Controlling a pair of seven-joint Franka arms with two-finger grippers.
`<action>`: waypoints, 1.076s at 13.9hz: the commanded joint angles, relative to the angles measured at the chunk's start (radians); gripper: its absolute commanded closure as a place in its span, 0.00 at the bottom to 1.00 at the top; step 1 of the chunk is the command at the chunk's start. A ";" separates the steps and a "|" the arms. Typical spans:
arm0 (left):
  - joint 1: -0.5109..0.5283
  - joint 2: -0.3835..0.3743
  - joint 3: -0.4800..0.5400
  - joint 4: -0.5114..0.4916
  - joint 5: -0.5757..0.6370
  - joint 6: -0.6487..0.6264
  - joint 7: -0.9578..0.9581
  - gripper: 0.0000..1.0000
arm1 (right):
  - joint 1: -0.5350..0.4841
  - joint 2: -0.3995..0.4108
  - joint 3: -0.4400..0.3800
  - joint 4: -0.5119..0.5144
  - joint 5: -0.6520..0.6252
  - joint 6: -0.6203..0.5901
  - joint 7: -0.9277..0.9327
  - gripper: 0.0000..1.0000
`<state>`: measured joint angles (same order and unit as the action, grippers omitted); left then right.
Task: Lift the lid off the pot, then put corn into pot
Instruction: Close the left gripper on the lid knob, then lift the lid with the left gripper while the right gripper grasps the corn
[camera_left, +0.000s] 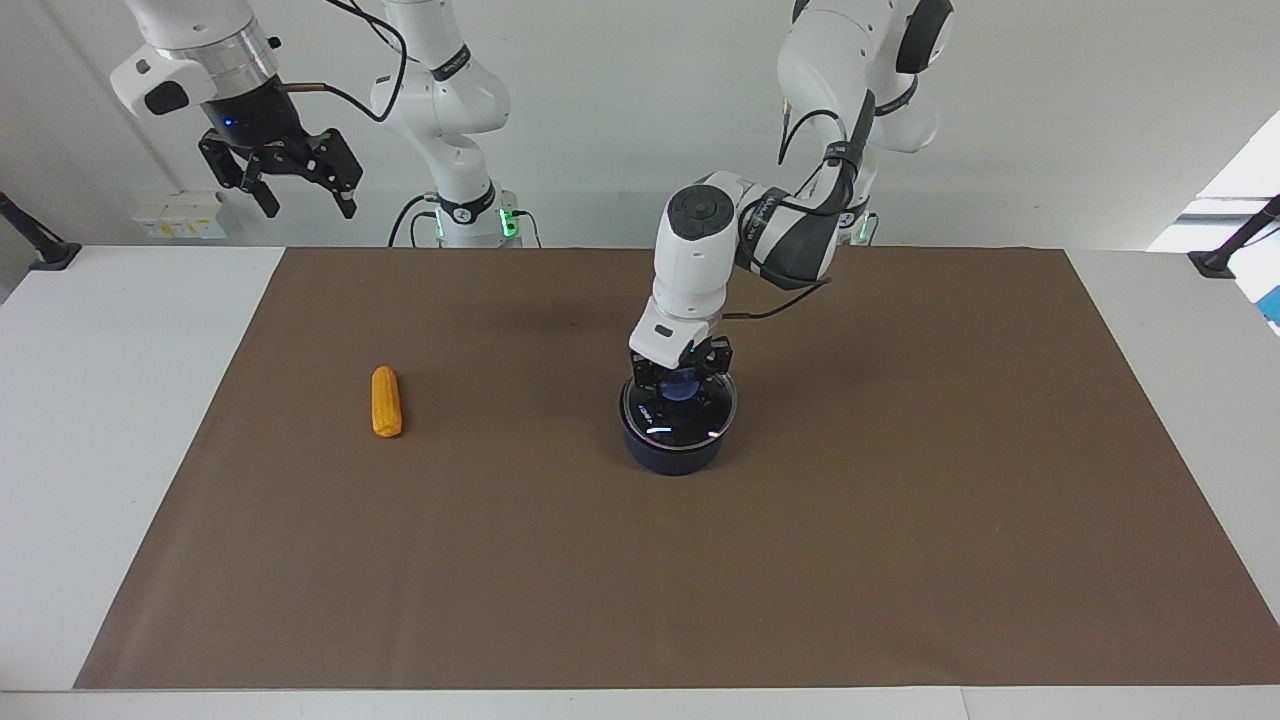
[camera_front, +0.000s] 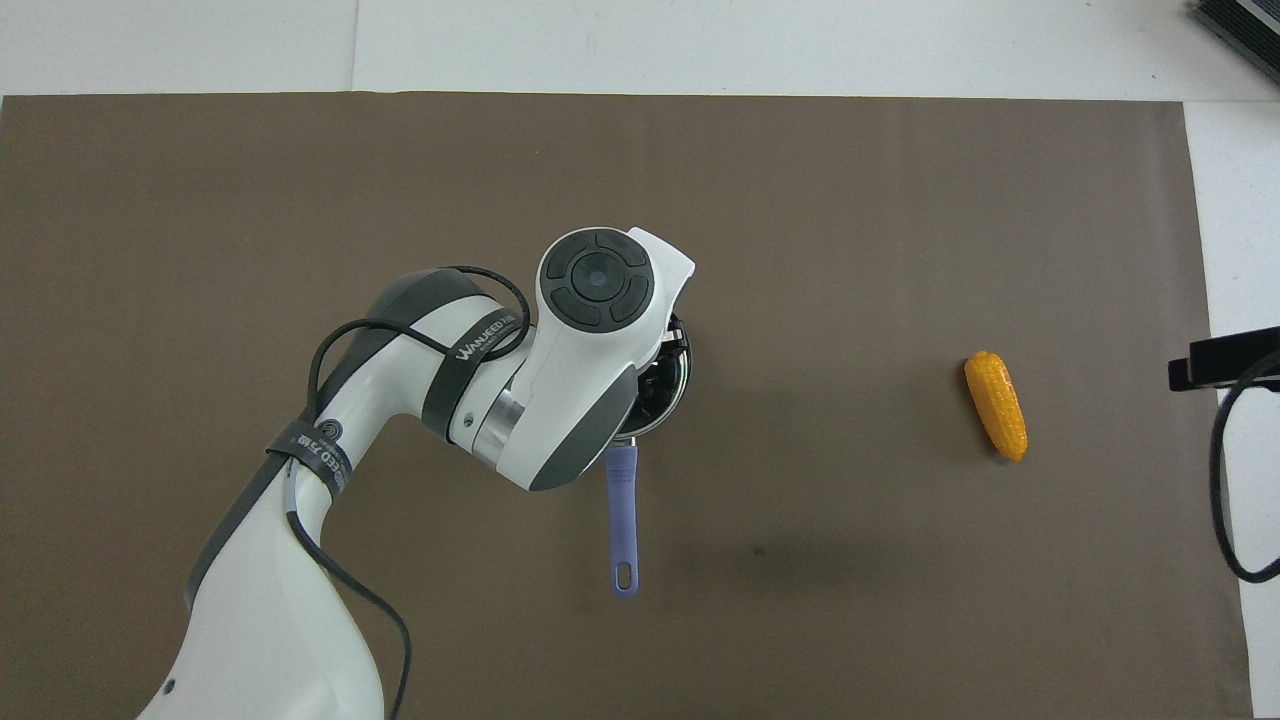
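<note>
The dark blue pot (camera_left: 675, 455) stands mid-table on the brown mat, its long blue handle (camera_front: 622, 510) pointing toward the robots. The clear glass lid (camera_left: 682, 422) is over the pot's mouth. My left gripper (camera_left: 682, 385) reaches straight down on it, shut on the lid's blue knob. In the overhead view the left wrist hides most of the lid (camera_front: 680, 375). The yellow corn (camera_left: 386, 401) (camera_front: 996, 405) lies on the mat toward the right arm's end. My right gripper (camera_left: 295, 195) waits open, high above that end of the table.
The brown mat (camera_left: 900, 560) covers most of the white table (camera_left: 90, 400). A black clamp (camera_left: 1225, 250) stands at the table's corner by the left arm's end, and another (camera_left: 30, 245) by the right arm's end.
</note>
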<state>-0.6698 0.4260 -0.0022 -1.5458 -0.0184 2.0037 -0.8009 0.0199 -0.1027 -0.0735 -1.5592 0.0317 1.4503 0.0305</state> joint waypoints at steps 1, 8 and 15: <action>-0.017 -0.013 0.024 0.053 0.018 -0.065 -0.011 1.00 | -0.015 -0.005 0.003 -0.077 -0.004 0.073 0.000 0.00; 0.077 -0.110 0.028 0.033 0.044 -0.089 0.096 1.00 | -0.020 0.183 0.001 -0.191 -0.024 0.390 -0.034 0.00; 0.292 -0.243 0.027 -0.109 0.043 -0.109 0.503 1.00 | -0.005 0.302 0.003 -0.439 -0.022 0.708 -0.181 0.00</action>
<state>-0.4205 0.2599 0.0352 -1.5708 0.0132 1.8985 -0.3831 0.0122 0.2307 -0.0754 -1.9017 0.0151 2.0867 -0.0908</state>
